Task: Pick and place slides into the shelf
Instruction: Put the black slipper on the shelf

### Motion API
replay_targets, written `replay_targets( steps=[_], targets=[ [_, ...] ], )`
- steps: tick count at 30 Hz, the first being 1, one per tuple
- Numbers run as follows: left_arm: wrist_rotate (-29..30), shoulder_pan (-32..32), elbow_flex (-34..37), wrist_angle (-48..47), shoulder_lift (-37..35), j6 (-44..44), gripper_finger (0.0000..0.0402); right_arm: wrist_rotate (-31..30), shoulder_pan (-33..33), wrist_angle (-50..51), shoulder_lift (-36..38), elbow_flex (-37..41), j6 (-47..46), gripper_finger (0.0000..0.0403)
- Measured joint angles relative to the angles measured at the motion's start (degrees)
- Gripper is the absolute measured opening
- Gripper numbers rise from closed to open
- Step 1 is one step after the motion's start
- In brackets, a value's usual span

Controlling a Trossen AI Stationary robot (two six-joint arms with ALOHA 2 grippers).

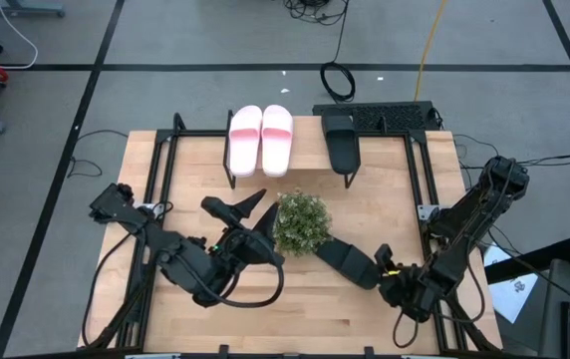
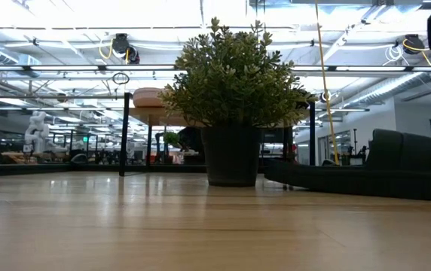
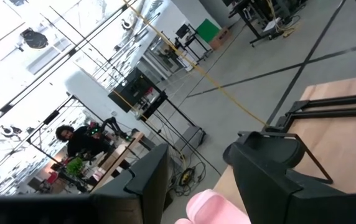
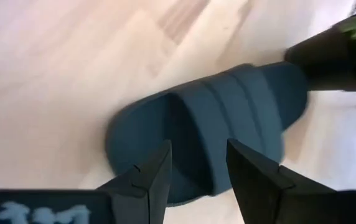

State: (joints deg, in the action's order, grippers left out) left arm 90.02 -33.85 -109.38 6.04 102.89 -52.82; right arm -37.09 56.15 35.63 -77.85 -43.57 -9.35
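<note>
Your right gripper (image 1: 385, 271) sat at about four o'clock from table centre, right at the toe end of the loose black slide (image 1: 347, 261). In the right wrist view its fingers (image 4: 147, 177) stood parted with that slide (image 4: 209, 134) just ahead of them — nothing between them, no contact visible.

That black slide lay flat on the table (image 1: 385, 189), its far end just beside the pot of the green plant (image 1: 301, 221). In the low view the plant (image 2: 233, 90) stood mid-table and the slide (image 2: 366, 179) showed as a low dark shape to its right.

The shelf (image 1: 295, 150) ran along the twelve o'clock edge of the table. You already had three slides on it: the pink pair (image 1: 261, 140) side by side toward eleven o'clock, and one black slide (image 1: 342, 143) at about one o'clock, a gap between it and the pink ones.

Your left gripper (image 1: 245, 204) was at roughly nine o'clock from the plant, close to its foliage, raised and pointing toward the shelf. Its fingers (image 3: 150, 180) were spread apart and empty — the left wrist view looked out between them at a pink slide (image 3: 218, 208) and the room beyond.
</note>
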Motion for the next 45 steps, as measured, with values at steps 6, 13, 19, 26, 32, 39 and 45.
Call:
replay_targets(
  steps=[6,13,19,26,32,39,45],
  targets=[
    [0.0,1.4,0.0,-0.2,0.0,-0.1,0.0182,-3.6,0.2,0.2,0.0,0.2,-0.7,0.0146],
    [0.0,1.7,0.0,-0.3,0.0,-0.5,0.0182,-2.2,-0.2,-2.0,0.0,3.5,-0.7,0.0146],
    [0.0,1.7,0.0,-0.2,0.0,-0.6,0.0182,-5.1,-0.5,-2.5,0.0,4.6,-0.3,0.0146],
    [0.0,2.1,0.0,-0.2,0.0,-0.9,0.0182,-5.5,-0.8,-7.2,-0.1,7.5,1.7,0.0146],
    [0.0,2.8,0.0,-0.2,0.0,-0.9,0.0182,-9.7,-2.0,-7.9,-0.1,7.8,3.0,0.0146],
    [0.0,3.1,0.0,-0.2,0.0,-0.9,0.0182,-9.4,-3.3,-13.7,-0.1,11.3,4.9,0.0146],
    [0.0,3.1,0.0,-0.2,0.0,-0.9,0.0182,-13.9,-3.3,-17.0,-0.1,13.5,6.5,0.0146]
  ],
)
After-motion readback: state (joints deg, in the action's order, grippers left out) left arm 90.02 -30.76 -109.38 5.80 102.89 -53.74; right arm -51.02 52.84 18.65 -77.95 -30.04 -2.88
